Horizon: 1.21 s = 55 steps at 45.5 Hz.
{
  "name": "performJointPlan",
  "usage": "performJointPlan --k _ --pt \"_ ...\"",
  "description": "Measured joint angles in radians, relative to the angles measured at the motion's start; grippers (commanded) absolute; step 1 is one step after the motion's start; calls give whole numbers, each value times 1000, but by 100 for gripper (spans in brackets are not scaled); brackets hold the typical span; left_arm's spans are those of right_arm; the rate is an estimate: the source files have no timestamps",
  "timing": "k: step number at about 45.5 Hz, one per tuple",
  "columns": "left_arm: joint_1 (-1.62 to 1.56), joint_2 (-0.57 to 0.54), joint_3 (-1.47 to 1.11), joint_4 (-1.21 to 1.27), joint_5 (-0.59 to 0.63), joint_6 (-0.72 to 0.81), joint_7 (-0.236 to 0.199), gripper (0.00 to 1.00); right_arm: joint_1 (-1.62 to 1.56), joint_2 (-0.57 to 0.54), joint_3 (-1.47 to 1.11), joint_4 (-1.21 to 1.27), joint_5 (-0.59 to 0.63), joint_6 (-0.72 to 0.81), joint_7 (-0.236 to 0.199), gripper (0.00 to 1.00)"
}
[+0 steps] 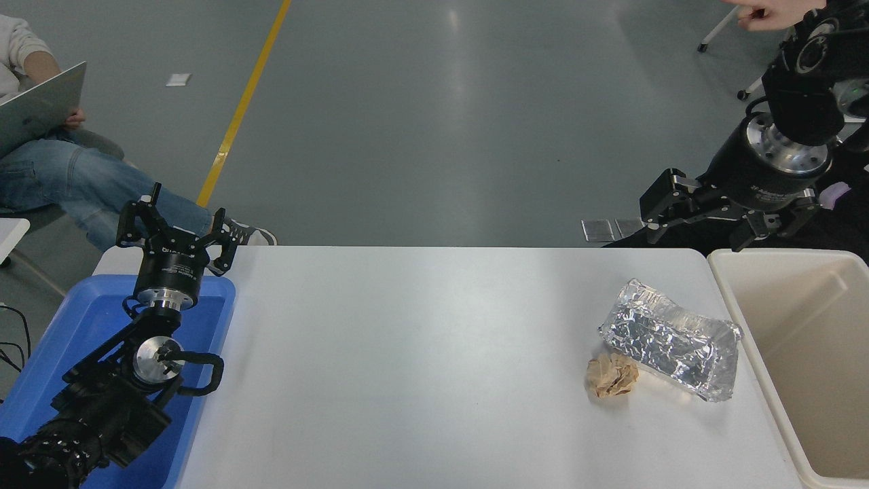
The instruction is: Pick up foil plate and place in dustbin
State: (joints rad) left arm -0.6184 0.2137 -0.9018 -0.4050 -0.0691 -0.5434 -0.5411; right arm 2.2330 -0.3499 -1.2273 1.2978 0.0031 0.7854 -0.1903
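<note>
The foil plate point(672, 346) is a crinkled silver tray lying on the white table point(421, 353) at the right, close to the dustbin point(808, 360), a large cream bin at the table's right edge. My right gripper point(655, 214) hangs open and empty above the table's far right edge, well behind and above the foil plate. My left gripper point(173, 221) is open and parked over the blue tray at the lower left.
A small crumpled tan paper ball point(612, 375) lies just left of the foil plate. A blue plastic tray point(68, 346) sits at the table's left under my left arm. A seated person with a laptop point(41, 109) is at the far left; a person's hand point(764, 13) shows at the top right.
</note>
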Motion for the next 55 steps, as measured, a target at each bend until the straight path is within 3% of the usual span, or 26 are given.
performJointPlan --k 55 --pt "0 1 0 1 -1 1 0 99 39 -4 -13 0 0 0 0 100"
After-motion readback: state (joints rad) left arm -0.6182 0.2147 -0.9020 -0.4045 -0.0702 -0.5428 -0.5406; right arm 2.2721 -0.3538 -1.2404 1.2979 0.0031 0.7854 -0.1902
